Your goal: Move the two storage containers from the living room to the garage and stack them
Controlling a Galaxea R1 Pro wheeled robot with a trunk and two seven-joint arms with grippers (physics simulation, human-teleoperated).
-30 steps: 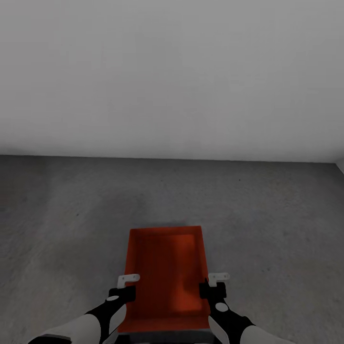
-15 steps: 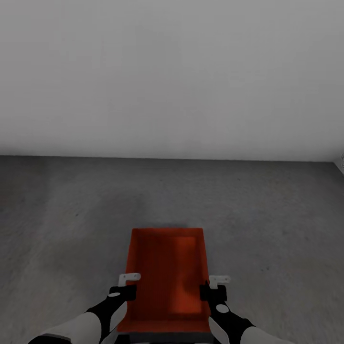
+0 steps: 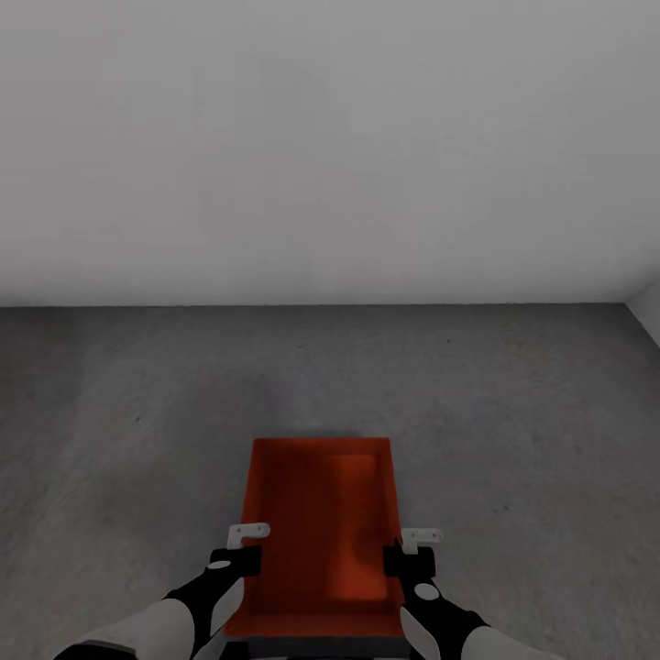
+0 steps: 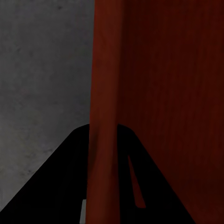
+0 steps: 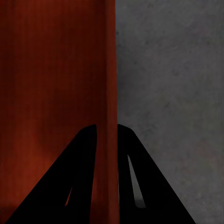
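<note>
One orange-red storage container (image 3: 321,536) sits out front over the grey concrete floor (image 3: 513,412) — left gripper (image 3: 240,547) and right gripper (image 3: 412,548) each have jaws clamped on a side wall.

Rough grey concrete floor (image 3: 513,412), meeting plain white wall (image 3: 330,147)

Plain white wall (image 3: 330,147) straight ahead, bare and evenly lit, meeting rough, mottled dark grey concrete floor (image 3: 513,412) along a straight line. At the far right a second white wall (image 3: 647,316) comes in, forming a corner. Soft, flat light throughout.
</note>
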